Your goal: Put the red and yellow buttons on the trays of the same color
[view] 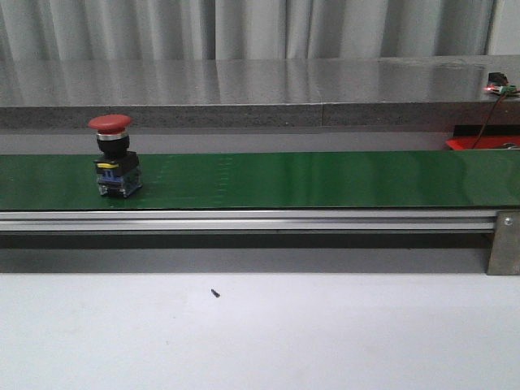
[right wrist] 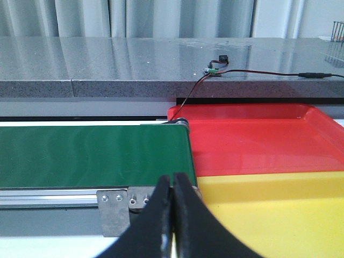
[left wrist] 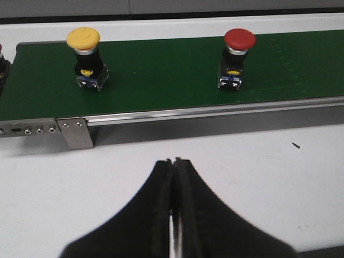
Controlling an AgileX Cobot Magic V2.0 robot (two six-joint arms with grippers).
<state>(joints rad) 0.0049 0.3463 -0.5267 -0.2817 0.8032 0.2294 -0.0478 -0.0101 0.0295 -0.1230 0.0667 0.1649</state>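
Red button (view: 113,157) stands upright on the green belt (view: 325,179), toward the robot's left end in the front view, cap up, so its long axis is vertical. Left wrist view shows it (left wrist: 236,59) plus a yellow button (left wrist: 86,58) further along the same belt, both upright and well apart. Left gripper (left wrist: 173,164) hangs over the bare white table (left wrist: 269,183), short of the belt rail, fingers pressed together, nothing in them. Both buttons lie ahead of it across the rail, one off to either side of its centreline. Right gripper (right wrist: 172,180) is also closed and empty, sitting at the belt's far right end, with the red tray (right wrist: 258,134) and yellow tray (right wrist: 279,209) just beside the belt end; no button shows in its view. Judgement: no pick has started, and the left arm is clearly the nearer one to both buttons while the right arm is the nearer one to the trays. Either gripper would need to open before closing across a button body from the sides.
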